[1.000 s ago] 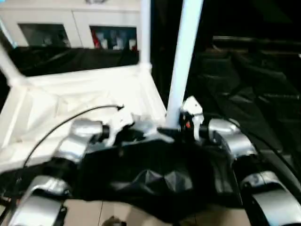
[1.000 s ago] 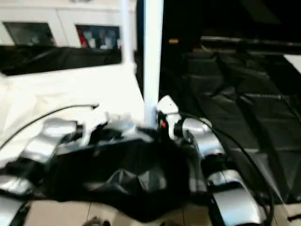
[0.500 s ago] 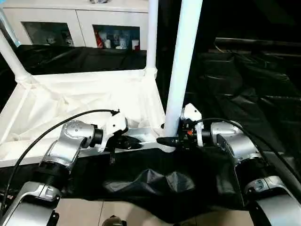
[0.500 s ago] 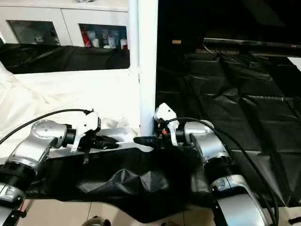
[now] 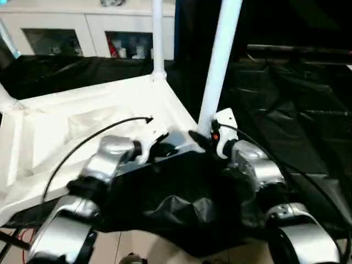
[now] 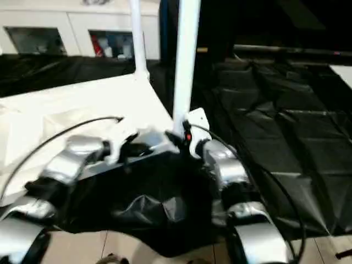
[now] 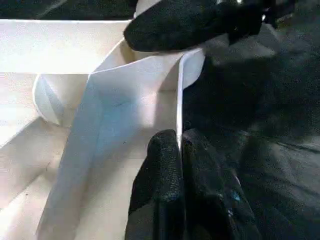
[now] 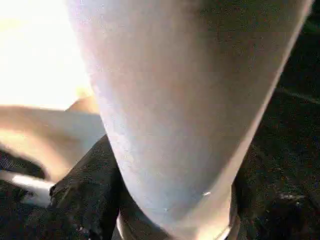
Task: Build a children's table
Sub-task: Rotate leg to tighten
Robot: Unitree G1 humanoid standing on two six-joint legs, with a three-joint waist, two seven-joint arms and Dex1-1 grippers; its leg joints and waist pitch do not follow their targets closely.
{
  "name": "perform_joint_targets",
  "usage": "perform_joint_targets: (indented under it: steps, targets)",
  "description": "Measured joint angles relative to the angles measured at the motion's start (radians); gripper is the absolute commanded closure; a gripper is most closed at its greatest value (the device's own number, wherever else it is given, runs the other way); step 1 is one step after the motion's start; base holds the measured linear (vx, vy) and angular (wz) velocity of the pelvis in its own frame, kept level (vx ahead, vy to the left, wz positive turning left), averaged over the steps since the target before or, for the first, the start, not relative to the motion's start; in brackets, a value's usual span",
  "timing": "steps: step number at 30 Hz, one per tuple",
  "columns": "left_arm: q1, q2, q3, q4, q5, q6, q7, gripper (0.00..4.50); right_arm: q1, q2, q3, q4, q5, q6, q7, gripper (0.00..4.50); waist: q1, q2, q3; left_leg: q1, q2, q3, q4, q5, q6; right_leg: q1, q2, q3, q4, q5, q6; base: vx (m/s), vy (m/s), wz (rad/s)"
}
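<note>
Upturned white plastic table point(image 5: 82, 118) with ribbed underside on crinkled black sheeting point(image 5: 286, 104).
Left claw point(image 7: 178, 150) pinches its thin rim; right claw point(image 5: 199, 138) straddles a smooth tapered leg point(image 5: 220, 60).

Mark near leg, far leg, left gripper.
near leg point(image 5: 220, 66), left eye view, mid shaft
far leg point(image 5: 158, 38), left eye view, shaft
left gripper point(image 7: 179, 145), left wrist view, between fingertips at tabletop edge

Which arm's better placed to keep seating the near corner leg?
Right. Its gripper is at the base of the near leg, jaws around the tube. The left gripper is shut on the tabletop's rim, bracing it.
</note>
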Motion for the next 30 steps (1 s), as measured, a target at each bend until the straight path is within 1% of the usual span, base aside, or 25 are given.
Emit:
perform_joint_targets:
  steps: [2, 3, 4, 5, 6, 8, 10, 11, 13, 15, 18, 20, 23, 26, 30]
  targets:
    - [-0.011, -0.011, 0.000, 0.014, 0.003, 0.002, 0.017, 4.50, -0.009, 0.013, -0.009, 0.016, -0.001, -0.009, -0.043, 1.87, 0.000, 0.000, 0.000, 0.000, 0.000, 0.000, 0.000, 0.000, 0.000, 0.000, 0.000, 0.000, 0.000, 0.000, 0.000, 0.000, 0.000, 0.00]
    - [-0.019, -0.018, 0.000, 0.021, 0.008, 0.002, 0.026, 4.50, -0.013, 0.016, -0.012, 0.024, -0.003, -0.019, -0.062, 1.52, 0.001, 0.000, 0.000, -0.001, 0.000, 0.000, 0.000, 0.000, 0.000, 0.000, 0.000, 0.000, -0.001, 0.000, 0.000, 0.000, 0.000, 0.00]
    - [-0.019, -0.020, 0.000, 0.022, 0.009, 0.002, 0.028, 4.50, -0.013, 0.016, -0.013, 0.027, -0.004, -0.024, -0.065, 1.31, 0.002, 0.000, 0.000, -0.002, 0.000, 0.000, 0.000, 0.000, 0.001, 0.000, -0.001, 0.000, -0.002, 0.000, 0.000, 0.000, 0.000, 0.00]
    - [-0.019, -0.020, 0.000, 0.022, 0.011, 0.001, 0.028, 4.50, -0.014, 0.019, -0.018, 0.031, -0.003, -0.028, -0.065, 1.31, 0.001, 0.000, 0.000, -0.002, 0.000, 0.001, 0.000, -0.001, 0.001, 0.000, -0.001, 0.000, -0.002, 0.000, 0.000, 0.000, 0.000, 0.00]
    - [-0.020, -0.021, 0.001, 0.022, 0.013, 0.000, 0.030, 4.50, -0.016, 0.025, -0.027, 0.037, 0.000, -0.033, -0.065, 1.15, 0.001, 0.000, 0.000, -0.002, 0.000, 0.001, 0.000, -0.001, 0.001, 0.000, -0.001, 0.000, -0.002, 0.000, 0.000, 0.000, 0.000, 0.00]
    - [-0.020, -0.021, 0.002, 0.024, 0.015, -0.005, 0.036, 4.50, -0.027, 0.034, -0.041, 0.054, 0.002, -0.036, -0.064, 1.00, -0.001, 0.000, 0.000, -0.002, 0.000, 0.000, 0.001, 0.000, 0.001, 0.000, -0.001, 0.000, -0.001, 0.000, 0.000, 0.000, 0.000, 0.00]
    - [-0.019, -0.019, 0.001, 0.025, 0.016, -0.016, 0.035, 4.50, -0.029, 0.030, -0.041, 0.056, 0.001, -0.041, -0.043, 0.80, -0.001, 0.000, 0.000, -0.002, 0.000, 0.000, 0.001, 0.000, 0.001, 0.000, -0.001, 0.000, -0.001, 0.000, 0.000, 0.000, 0.000, 0.00]
    - [-0.019, -0.017, 0.001, 0.025, 0.016, -0.021, 0.028, 4.50, -0.029, 0.020, -0.036, 0.056, 0.001, -0.043, -0.019, 0.80, -0.001, 0.000, 0.000, -0.002, 0.000, 0.000, 0.001, 0.000, 0.001, 0.000, -0.001, 0.000, -0.001, 0.000, 0.000, 0.000, 0.000, 0.00]
    - [-0.014, -0.007, 0.000, 0.014, 0.016, -0.027, -0.002, 4.50, -0.027, -0.027, 0.003, 0.052, -0.003, -0.050, 0.077, 0.80, -0.001, 0.000, 0.000, -0.002, 0.000, 0.000, 0.001, -0.001, 0.001, 0.000, -0.001, 0.000, -0.002, 0.000, 0.000, 0.000, 0.000, 0.00]
    - [-0.002, 0.005, 0.000, -0.002, 0.013, -0.029, -0.030, 4.50, -0.016, -0.061, 0.026, 0.038, -0.004, -0.055, 0.165, 0.80, 0.000, 0.000, 0.000, -0.003, 0.000, 0.000, 0.000, -0.001, 0.001, -0.001, -0.001, -0.001, -0.002, -0.001, 0.001, 0.000, 0.000, 0.00]
    - [0.030, 0.039, -0.002, -0.041, 0.006, -0.050, -0.103, 4.50, 0.012, -0.128, 0.066, -0.009, -0.004, -0.057, 0.344, 0.80, 0.005, 0.000, 0.000, -0.003, 0.001, 0.001, -0.001, -0.001, 0.001, -0.001, -0.001, -0.003, -0.001, -0.001, 0.001, 0.000, 0.000, 0.00]
    - [0.036, 0.048, -0.005, -0.051, 0.004, -0.057, -0.136, 4.50, 0.014, -0.146, 0.082, -0.018, -0.005, -0.057, 0.398, 0.80, 0.009, 0.000, 0.000, -0.003, 0.001, 0.001, 0.000, -0.001, 0.001, -0.001, -0.001, -0.003, -0.001, -0.001, 0.001, 0.000, 0.000, 0.00]
    - [0.062, 0.073, -0.031, -0.087, -0.013, -0.077, -0.203, 4.50, 0.034, -0.190, 0.122, -0.056, -0.004, -0.058, 0.520, 0.80, 0.019, 0.000, 0.000, -0.003, 0.001, 0.001, 0.001, -0.001, 0.001, 0.000, -0.001, -0.002, -0.001, -0.001, 0.001, 0.000, 0.000, 0.00]
    - [0.090, 0.117, -0.040, -0.121, -0.029, -0.101, -0.279, 4.50, 0.052, -0.228, 0.168, -0.093, -0.002, -0.069, 0.645, 0.80, 0.021, 0.000, 0.000, -0.002, 0.001, 0.000, 0.001, -0.001, 0.001, 0.000, -0.001, -0.002, -0.001, -0.001, 0.001, 0.000, 0.000, 0.00]
    - [0.106, 0.143, -0.040, -0.146, -0.039, -0.102, -0.336, 4.50, 0.056, -0.242, 0.189, -0.108, -0.002, -0.078, 0.715, 0.80, 0.020, 0.000, 0.000, -0.002, 0.001, 0.001, 0.001, -0.001, 0.001, 0.000, -0.001, -0.002, -0.001, -0.001, 0.000, 0.000, 0.000, 0.00]
